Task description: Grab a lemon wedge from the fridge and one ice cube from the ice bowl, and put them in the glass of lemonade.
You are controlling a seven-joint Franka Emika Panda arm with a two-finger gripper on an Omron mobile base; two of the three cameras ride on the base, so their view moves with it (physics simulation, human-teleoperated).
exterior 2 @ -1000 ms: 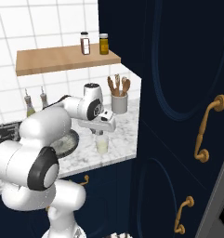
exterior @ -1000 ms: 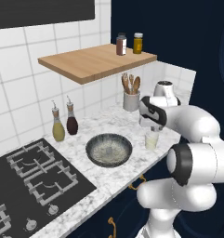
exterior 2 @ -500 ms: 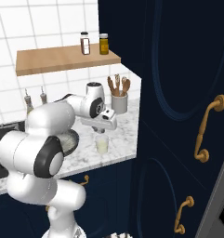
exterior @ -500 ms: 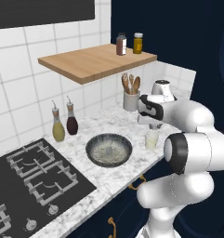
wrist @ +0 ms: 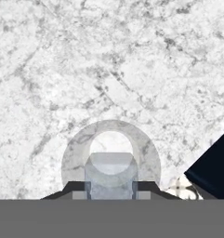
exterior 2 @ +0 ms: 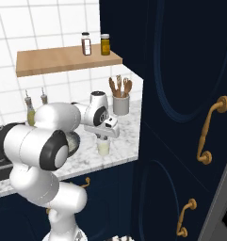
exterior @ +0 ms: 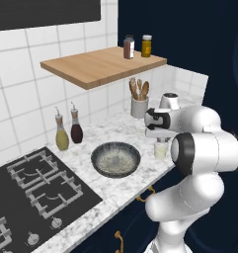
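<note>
- Over the last second our arm has raised its elbow, while the gripper [wrist: 111,191] has stayed directly above the glass of lemonade [exterior: 161,149], near the worktop's [exterior: 110,134] front right corner.
- In the hand view the gripper is closed tight on the ice cube [wrist: 111,175], a pale translucent block between the tips, hanging right over the glass rim.
- We judge the carry from the ice bowl [exterior: 115,159] is done; what remains for this piece is to let go so it drops into the drink.
- The ice bowl sits just left of the glass, toward the worktop's front edge, beside the hob [exterior: 36,188].
- We cannot make out a lemon wedge in the glass, so that half we cannot confirm.
</note>
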